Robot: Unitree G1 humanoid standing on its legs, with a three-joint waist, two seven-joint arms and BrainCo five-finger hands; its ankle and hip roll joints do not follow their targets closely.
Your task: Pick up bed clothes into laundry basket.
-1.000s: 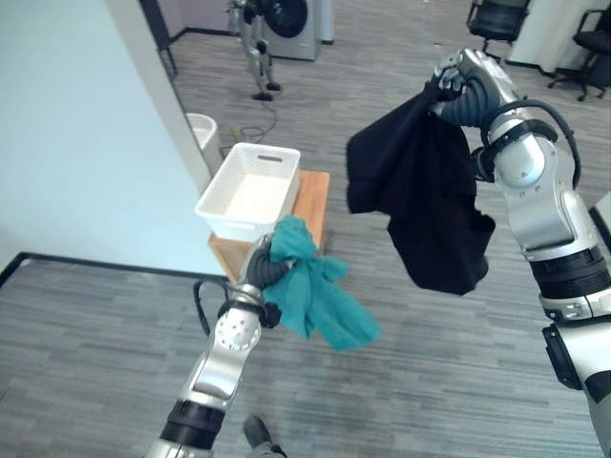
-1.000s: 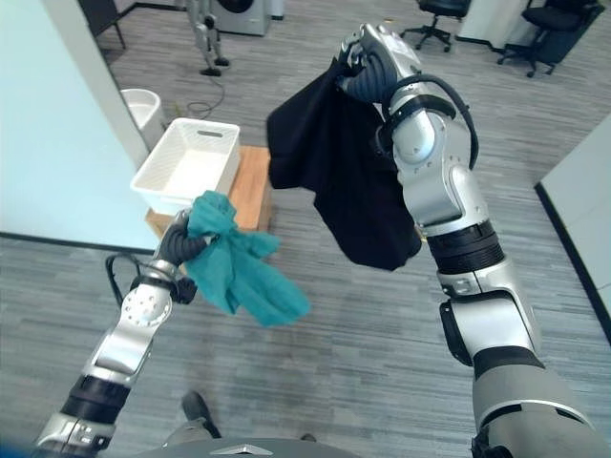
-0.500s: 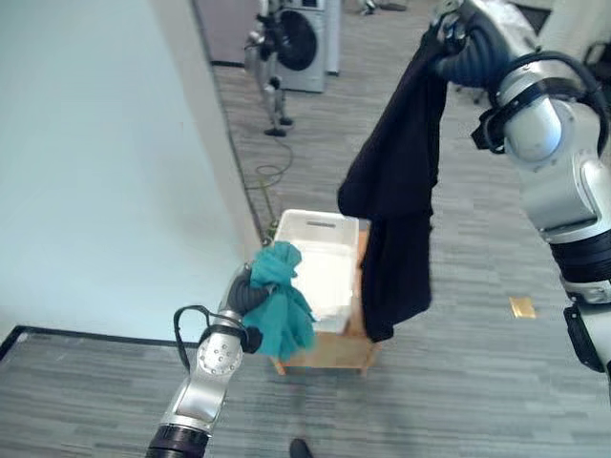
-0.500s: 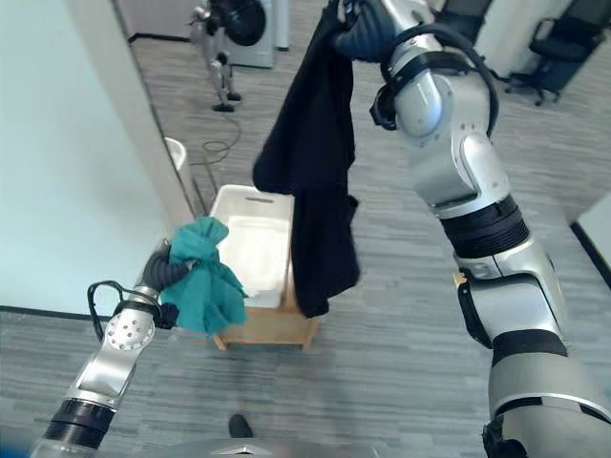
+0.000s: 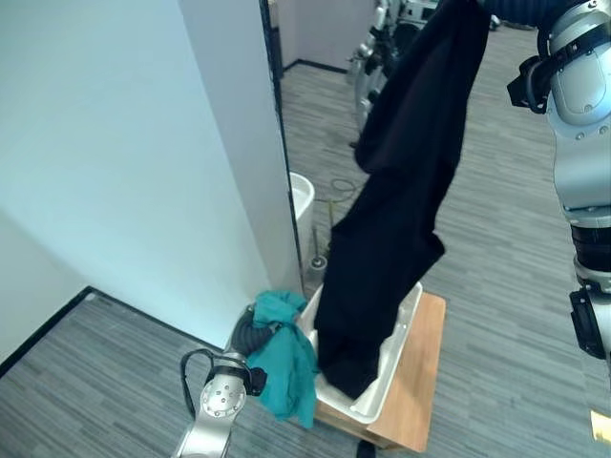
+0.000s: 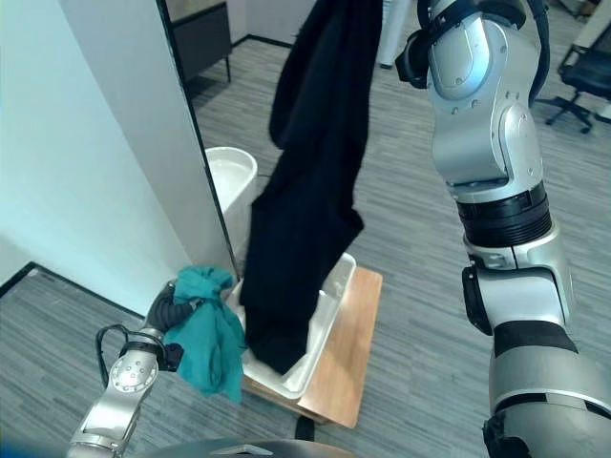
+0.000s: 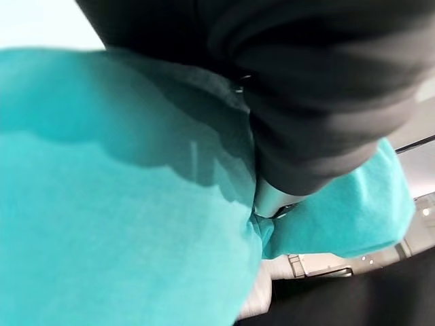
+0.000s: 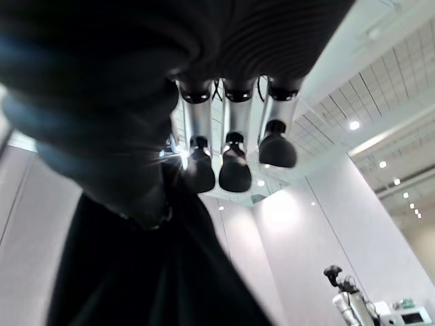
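Observation:
My right hand point(image 8: 231, 136) is raised high, shut on the top of a long black garment point(image 5: 401, 210). The garment hangs straight down and its lower end rests inside the white laundry basket point(image 5: 399, 345). Low down, my left hand point(image 5: 250, 334) is shut on a bunched teal cloth point(image 5: 286, 367), which dangles just outside the basket's near left rim. The same teal cloth point(image 7: 102, 204) shows in the left wrist view, bunched against the hand. Most of the basket's inside is hidden by the black garment.
The basket stands on a low wooden stool point(image 5: 425, 377). A pale partition wall point(image 5: 143, 162) runs close along the left, with a white bin point(image 5: 301, 196) at its end. An office chair point(image 6: 582, 76) and another robot point(image 5: 377, 43) stand further back on the grey floor.
The whole view has shifted nearer the basket. The black garment has risen and come over the basket, its end now inside. The teal cloth has come up to the basket's left rim.

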